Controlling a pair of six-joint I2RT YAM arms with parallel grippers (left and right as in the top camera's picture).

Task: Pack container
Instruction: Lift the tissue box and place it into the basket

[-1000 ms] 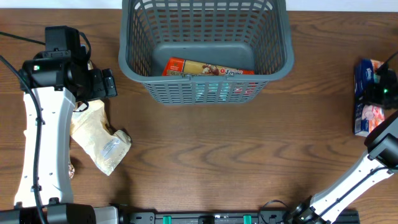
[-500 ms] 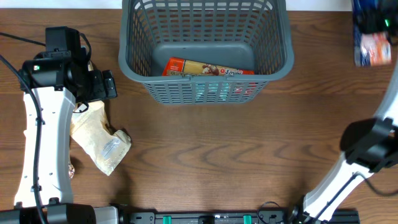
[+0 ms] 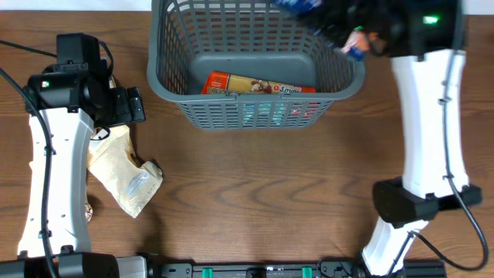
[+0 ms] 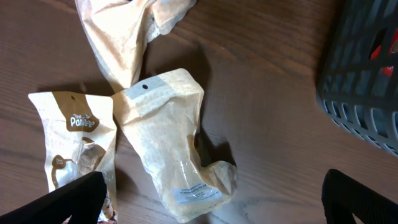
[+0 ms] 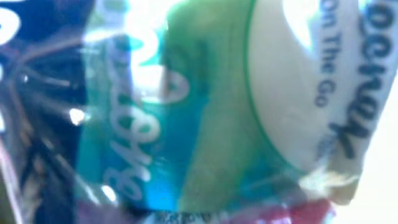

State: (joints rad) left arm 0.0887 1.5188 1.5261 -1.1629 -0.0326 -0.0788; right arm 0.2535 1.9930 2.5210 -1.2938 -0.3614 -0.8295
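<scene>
The right gripper (image 3: pixel 345 31) is clenched on a glossy foil packet (image 5: pixel 186 124). The packet fills the right wrist view with crinkled blue, teal and green film and a white patch printed "On The Go". From overhead, gripper and packet are blurred and hang over the back right corner of the container (image 3: pixel 255 110). This dark grey plastic basket, with slotted lattice walls, a thick rim and a solid floor, stands at the far middle of the wooden table (image 3: pixel 270 193). Inside it a flat orange-red box (image 3: pixel 258 83) lies lengthwise against the near wall, and teal and red packages show through that wall's slots. The right arm's white link rises from a black elbow near the front right edge and reaches straight up to the container, a green light glowing at its wrist. The left gripper (image 4: pixel 214 202) is released, its two dark fingertips (image 4: pixel 78 196) spread wide at the lower corners of its wrist view. It is above a tan paper pouch (image 4: pixel 165 137) with a hang hole and a clear window. Beside that lie a smaller pouch with a brown label (image 4: pixel 78 143) and a crumpled pale bag (image 4: pixel 124 37). The left arm's white link runs up the table's left side to a black wrist turned toward the container.
</scene>
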